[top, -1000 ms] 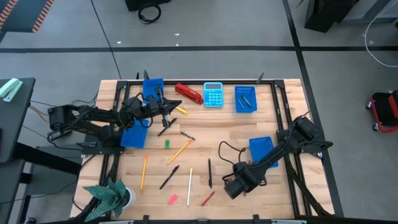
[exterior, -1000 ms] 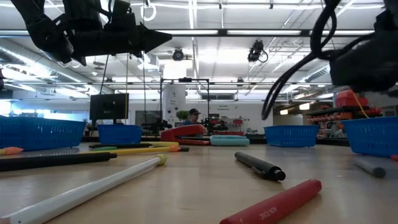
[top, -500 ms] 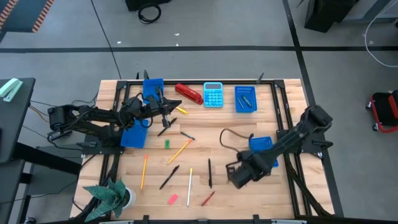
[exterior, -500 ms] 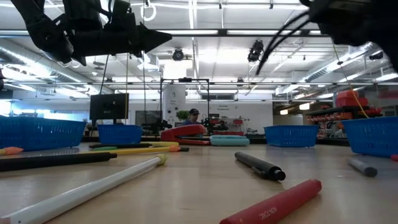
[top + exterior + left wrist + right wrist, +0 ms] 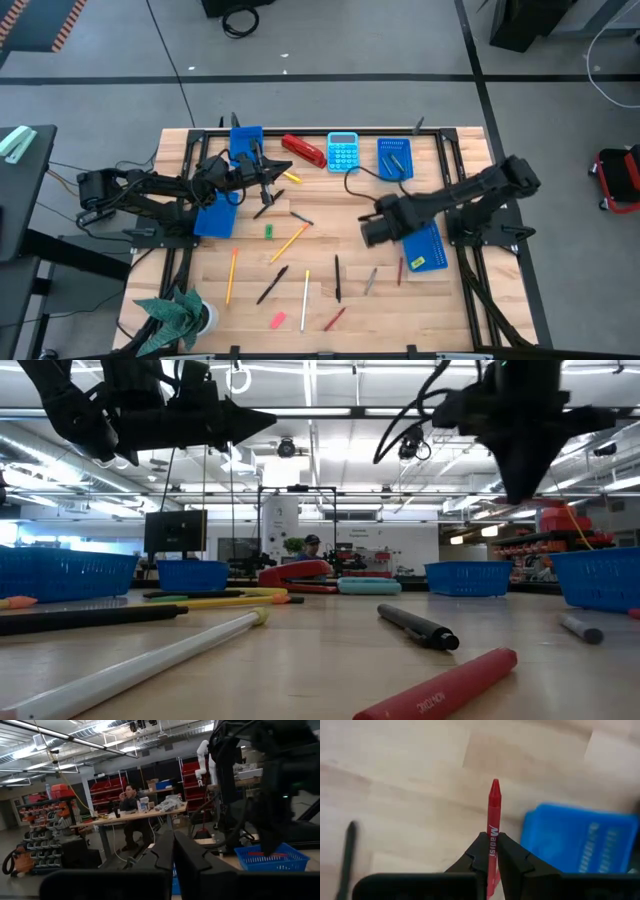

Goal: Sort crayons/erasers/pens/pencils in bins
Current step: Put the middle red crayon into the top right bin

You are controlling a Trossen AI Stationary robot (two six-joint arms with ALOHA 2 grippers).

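Note:
My right gripper hangs above the table, just left of the near right bin, shut on a red crayon. In the low view it points down, high over the wood. My left gripper is shut on nothing and held high near the two left bins. Lying flat on the table are black pens, orange pencils, a white pencil, a grey crayon, red crayons, a green eraser and a pink one. My right gripper pinches the red crayon between its two fingertips, on the labelled part near the crayon's middle. The fingers come from above, pointing down. The pointed end sticks out past them, and the crayon is lifted clear of the table.
A fourth bin stands at the far right, beside a light-blue calculator and a red stapler. A yellow block lies in the near right bin. A green paper plant stands at the near left corner.
My right gripper has risen and swung from near the table's front edge toward the far edge, ending beside the near right bin. The grey crayon and a red crayon, which it hid before, now show on the table.

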